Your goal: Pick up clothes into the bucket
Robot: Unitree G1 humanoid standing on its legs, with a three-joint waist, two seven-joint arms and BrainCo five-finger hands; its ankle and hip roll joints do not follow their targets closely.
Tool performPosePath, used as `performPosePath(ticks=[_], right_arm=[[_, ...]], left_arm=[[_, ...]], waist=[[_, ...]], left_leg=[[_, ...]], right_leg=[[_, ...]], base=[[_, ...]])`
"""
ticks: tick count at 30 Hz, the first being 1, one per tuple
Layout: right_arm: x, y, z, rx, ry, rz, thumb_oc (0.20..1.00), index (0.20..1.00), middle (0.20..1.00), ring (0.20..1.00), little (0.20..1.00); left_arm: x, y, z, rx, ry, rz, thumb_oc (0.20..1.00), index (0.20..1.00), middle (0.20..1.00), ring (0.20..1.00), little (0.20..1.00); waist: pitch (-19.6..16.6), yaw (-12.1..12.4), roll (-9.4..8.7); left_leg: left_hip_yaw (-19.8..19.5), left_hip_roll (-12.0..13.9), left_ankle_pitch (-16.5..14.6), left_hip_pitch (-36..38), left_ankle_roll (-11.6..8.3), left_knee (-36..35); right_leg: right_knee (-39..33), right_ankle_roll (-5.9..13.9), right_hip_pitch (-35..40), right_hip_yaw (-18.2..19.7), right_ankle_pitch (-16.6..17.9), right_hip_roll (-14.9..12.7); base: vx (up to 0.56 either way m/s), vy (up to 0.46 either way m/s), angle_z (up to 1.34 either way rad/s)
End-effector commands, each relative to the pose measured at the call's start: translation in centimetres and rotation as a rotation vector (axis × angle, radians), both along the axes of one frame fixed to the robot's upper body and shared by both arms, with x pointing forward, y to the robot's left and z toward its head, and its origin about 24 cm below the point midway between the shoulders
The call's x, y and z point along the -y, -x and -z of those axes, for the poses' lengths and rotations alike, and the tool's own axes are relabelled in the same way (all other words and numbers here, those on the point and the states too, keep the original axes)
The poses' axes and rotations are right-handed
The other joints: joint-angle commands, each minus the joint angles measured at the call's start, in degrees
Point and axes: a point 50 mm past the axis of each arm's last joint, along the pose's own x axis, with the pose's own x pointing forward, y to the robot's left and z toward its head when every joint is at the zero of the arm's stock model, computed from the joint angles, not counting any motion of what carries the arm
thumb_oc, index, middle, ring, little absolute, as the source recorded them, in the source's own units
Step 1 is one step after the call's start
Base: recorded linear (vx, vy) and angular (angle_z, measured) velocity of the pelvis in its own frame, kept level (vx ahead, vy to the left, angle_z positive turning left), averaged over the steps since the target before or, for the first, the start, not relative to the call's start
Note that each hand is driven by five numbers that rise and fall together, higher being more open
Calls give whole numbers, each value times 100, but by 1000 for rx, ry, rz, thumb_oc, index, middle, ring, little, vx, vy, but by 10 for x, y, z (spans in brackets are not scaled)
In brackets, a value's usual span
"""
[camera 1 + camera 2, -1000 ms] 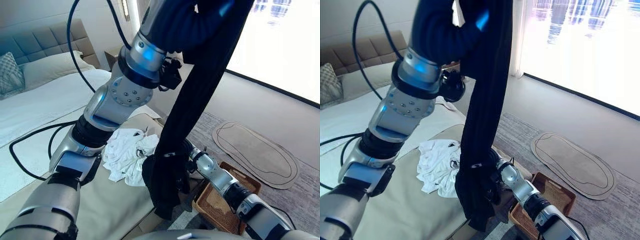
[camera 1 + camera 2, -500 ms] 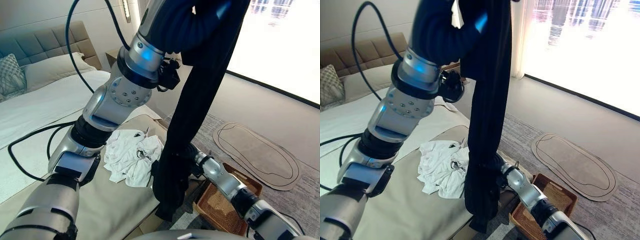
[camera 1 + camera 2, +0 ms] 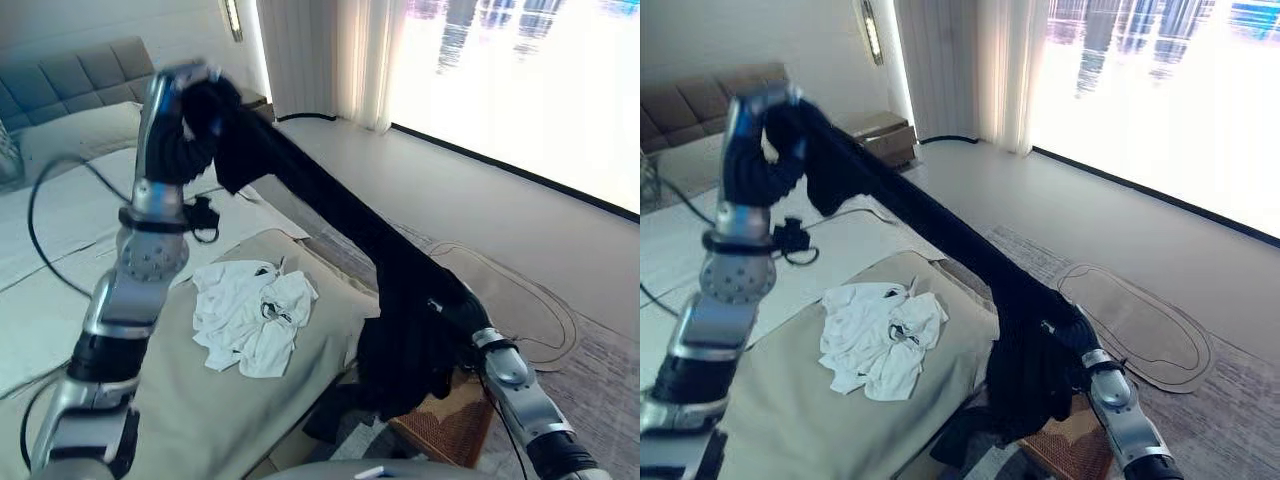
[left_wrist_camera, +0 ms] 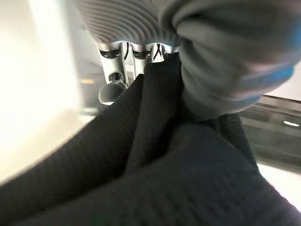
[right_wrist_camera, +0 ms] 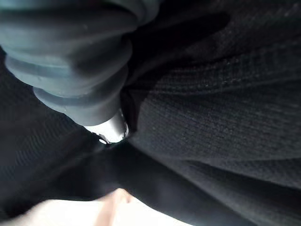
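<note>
A long black garment [image 3: 330, 205] stretches taut in a diagonal between my two hands. My left hand [image 3: 185, 105] is raised high at the upper left, its fingers [image 4: 115, 56] curled round the garment's top end. The lower end bunches round my right hand [image 3: 468, 318], which is wrapped in black cloth [image 5: 197, 117]. That bunch hangs over the woven brown basket [image 3: 455, 428] on the floor and hides most of it. A crumpled white garment [image 3: 255, 315] lies on the beige foot of the bed, apart from both hands.
The bed [image 3: 60, 220] with white sheets runs along the left. A nightstand [image 3: 880, 135] stands by the curtain. An oval mat [image 3: 1140, 320] lies on the grey carpet to the right of the basket.
My left arm has swung down and away to the left, pulling the hanging black garment into a taut diagonal. Its lower end and my right hand have shifted right, over the basket.
</note>
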Motion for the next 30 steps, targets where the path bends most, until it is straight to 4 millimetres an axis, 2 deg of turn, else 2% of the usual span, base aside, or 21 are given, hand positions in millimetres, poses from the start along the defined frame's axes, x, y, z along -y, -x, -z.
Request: performPosePath(ticks=[1,3,4,5,6,7,8,9,10,11,12,14,20,30], right_arm=[[3,-18,-58,341,-77,82,200,200,200,200,200],[7,-18,-72,417,-89,109,200,200,200,200,200],[10,-16,-87,494,-104,133,200,200,200,200,200],[11,-15,-87,494,-103,134,200,200,200,200,200],[17,-13,-102,577,-119,166,200,200,200,200,200],[18,-13,-102,577,-119,168,200,200,200,200,200],[21,-11,-110,618,-124,180,200,200,200,200,200],[23,-7,-124,695,-162,188,200,200,200,200,200],[26,-6,-132,733,-164,191,200,200,200,200,200],[27,-5,-132,733,-164,192,200,200,200,200,200],[31,-4,-137,753,-159,204,200,200,200,200,200],[35,-1,-149,806,-153,207,200,200,200,200,200],[54,3,-187,954,-98,238,200,200,200,200,200],[72,3,-204,977,-8,292,200,200,200,200,200]], left_arm=[[-15,-5,28,-131,90,-13,200,200,200,200,200],[-15,-7,67,-285,141,-34,200,200,200,200,200],[-11,-5,100,-420,165,-38,200,200,200,200,200],[-10,-5,100,-420,165,-36,200,200,200,200,200],[-6,-1,128,-548,158,-29,200,200,200,200,200],[-5,-1,128,-548,157,-26,200,200,200,200,200],[-2,2,139,-596,164,-11,200,200,200,200,200],[1,7,165,-720,206,6,263,263,263,263,263],[4,11,176,-788,183,26,708,708,708,708,708],[5,10,177,-788,182,29,956,956,956,956,956],[6,14,188,-850,165,37,1000,1000,1000,1000,1000],[6,20,200,-917,139,32,1000,1000,1000,1000,1000],[-1,35,216,-996,135,13,1000,1000,1000,1000,1000],[-7,47,225,-1045,154,-6,1000,1000,1000,1000,1000]], waist=[[46,11,-420],[71,-11,-447],[100,-21,-467],[96,-11,-464],[119,-33,-487],[116,-22,-485],[125,-30,-493],[142,-64,-507],[147,-82,-512],[146,-71,-509],[150,-81,-509],[152,-90,-516],[160,-71,-566],[171,-30,-608]], left_leg=[[24,20,-230,-36,83,142],[33,15,-227,-56,92,154],[54,18,-219,-72,98,152],[55,18,-220,-73,98,152],[66,22,-215,-98,107,159],[67,22,-216,-101,107,161],[74,24,-216,-116,113,168],[88,23,-213,-143,124,183],[93,24,-213,-158,128,190],[93,24,-214,-161,129,192],[92,22,-217,-168,134,197],[104,17,-225,-174,142,199],[147,11,-248,-210,156,228],[138,11,-237,-264,161,238]], right_leg=[[73,301,279,219,-181,-277],[75,292,258,244,-174,-266],[73,292,233,253,-166,-261],[73,292,231,254,-166,-261],[73,293,195,272,-157,-246],[73,293,192,273,-156,-246],[74,295,178,285,-147,-244],[81,299,150,305,-138,-240],[84,302,137,314,-136,-236],[85,303,135,314,-137,-237],[84,304,122,331,-132,-234],[78,309,95,361,-119,-221],[74,313,51,405,-98,-208],[83,309,1,400,-85,-200]], base=[[0,0,0],[-19,-4,-2],[-29,-8,-4],[-36,-13,-7],[-15,-8,-6],[-22,-11,-10],[-23,-9,-7],[-26,-11,-6],[-19,-7,-3],[-4,-2,-6],[-1,-1,-5],[-1,-1,-2],[-1,0,-2],[-1,0,-2]])
